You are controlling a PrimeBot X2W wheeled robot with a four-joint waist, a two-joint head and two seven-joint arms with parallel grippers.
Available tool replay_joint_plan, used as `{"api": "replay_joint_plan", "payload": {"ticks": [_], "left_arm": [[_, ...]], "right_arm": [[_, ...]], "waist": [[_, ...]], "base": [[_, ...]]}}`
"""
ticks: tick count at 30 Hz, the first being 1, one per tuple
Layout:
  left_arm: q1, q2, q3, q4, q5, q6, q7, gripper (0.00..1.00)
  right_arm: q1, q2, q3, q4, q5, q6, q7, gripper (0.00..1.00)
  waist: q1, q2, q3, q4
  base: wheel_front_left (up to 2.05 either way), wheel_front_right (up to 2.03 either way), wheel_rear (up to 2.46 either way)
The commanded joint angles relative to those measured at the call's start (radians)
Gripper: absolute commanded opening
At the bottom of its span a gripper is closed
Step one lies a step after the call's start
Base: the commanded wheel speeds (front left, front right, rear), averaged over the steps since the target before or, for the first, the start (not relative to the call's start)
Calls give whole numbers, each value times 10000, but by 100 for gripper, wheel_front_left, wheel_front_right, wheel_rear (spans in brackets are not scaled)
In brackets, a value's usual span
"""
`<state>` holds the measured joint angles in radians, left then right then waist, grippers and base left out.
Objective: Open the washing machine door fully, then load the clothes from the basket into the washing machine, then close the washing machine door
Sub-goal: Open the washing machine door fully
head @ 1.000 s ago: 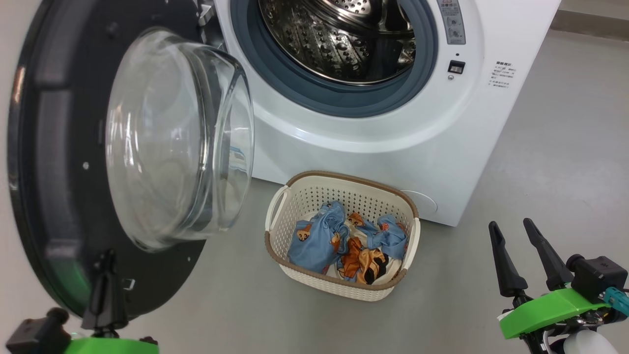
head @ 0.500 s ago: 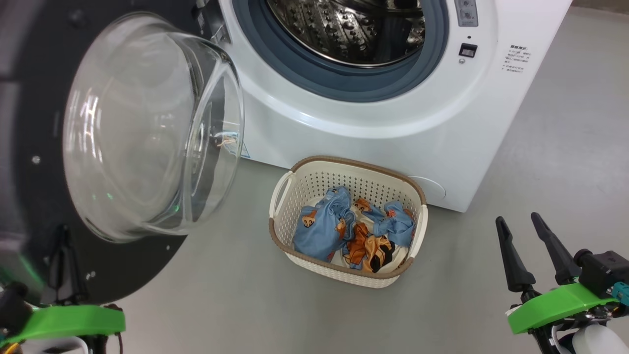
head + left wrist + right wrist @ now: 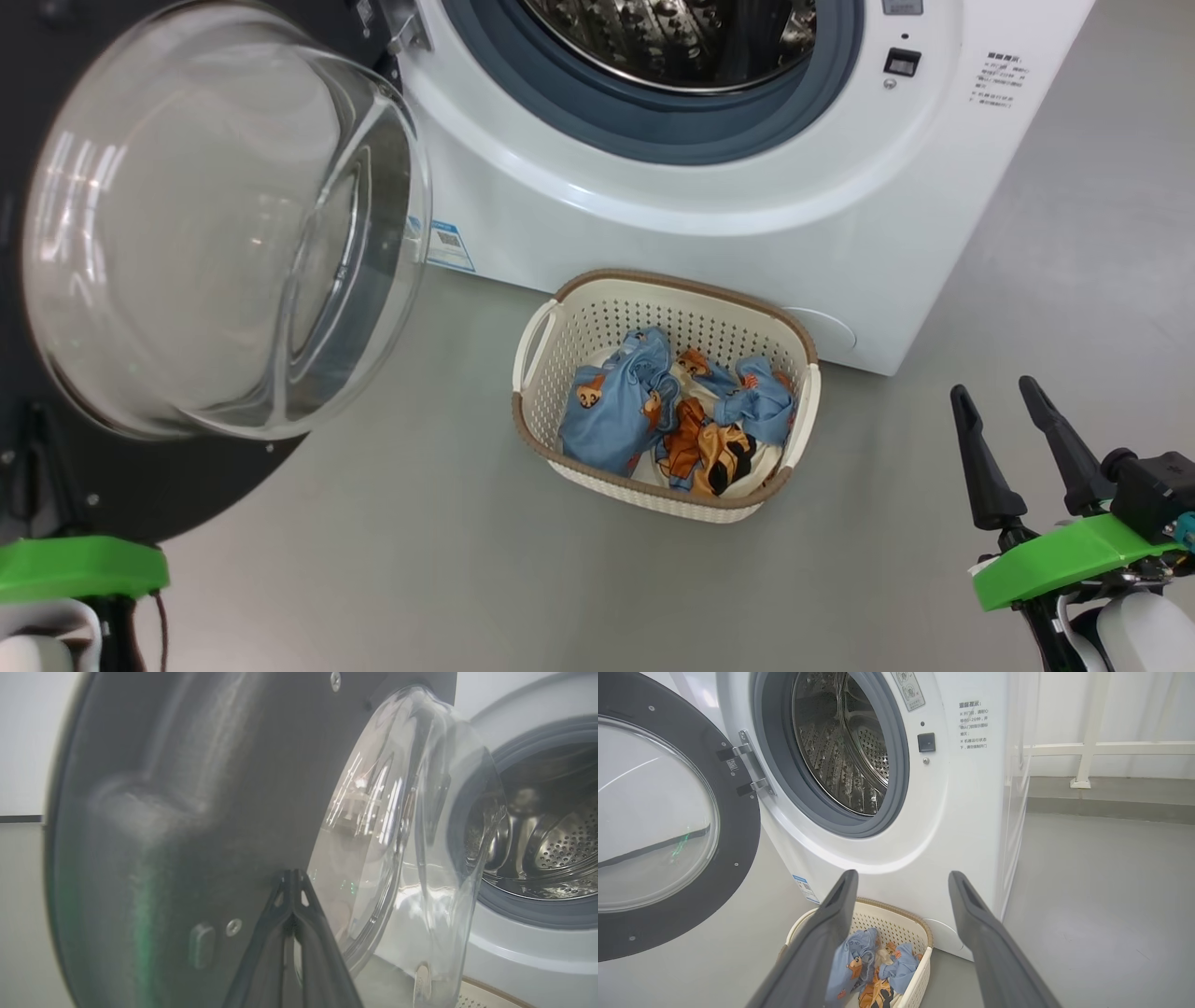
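Washing machine door (image 3: 205, 243) open, hinges (image 3: 754, 765) in right wrist view

Smooth grey floor (image 3: 1074, 233) spreads before the washing machine (image 3: 709, 224); beyond it, a white railing (image 3: 1111, 746) lines a pale wall (image 3: 1125, 704) above a grey base strip (image 3: 1111, 795), in even light.

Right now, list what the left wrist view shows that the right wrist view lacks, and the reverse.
Left wrist view: the shut left gripper, in front of the washing machine door. Right wrist view: the open right gripper, the clothes, the door hinge, printed text, a white railing. Both: that door's glass bowl, steel drum, grey-blue rubber ring.
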<state>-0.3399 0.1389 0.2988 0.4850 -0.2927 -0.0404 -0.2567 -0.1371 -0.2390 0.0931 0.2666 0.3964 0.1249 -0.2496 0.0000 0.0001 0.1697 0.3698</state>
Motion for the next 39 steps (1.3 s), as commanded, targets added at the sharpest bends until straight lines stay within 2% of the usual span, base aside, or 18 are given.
{"api": "replay_joint_plan", "payload": {"ticks": [1,19,39], "left_arm": [[-467,604,565,-2,220,50,-51,0],[-1628,1296,1919,1413,1125,-43,-51,0],[-3023,2286,3282,3110,1517,-155,-51,0]], "right_arm": [[-289,-209,195,-269,-127,58,-122,100],[-649,-482,236,-326,-181,58,-122,100],[-1201,-824,338,-456,-229,58,-122,100]], "waist": [[0,-1,103,9],[0,-1,611,-106],[0,-1,1499,-345]], "base": [[0,0,0],[0,0,0],[0,0,0]]}}
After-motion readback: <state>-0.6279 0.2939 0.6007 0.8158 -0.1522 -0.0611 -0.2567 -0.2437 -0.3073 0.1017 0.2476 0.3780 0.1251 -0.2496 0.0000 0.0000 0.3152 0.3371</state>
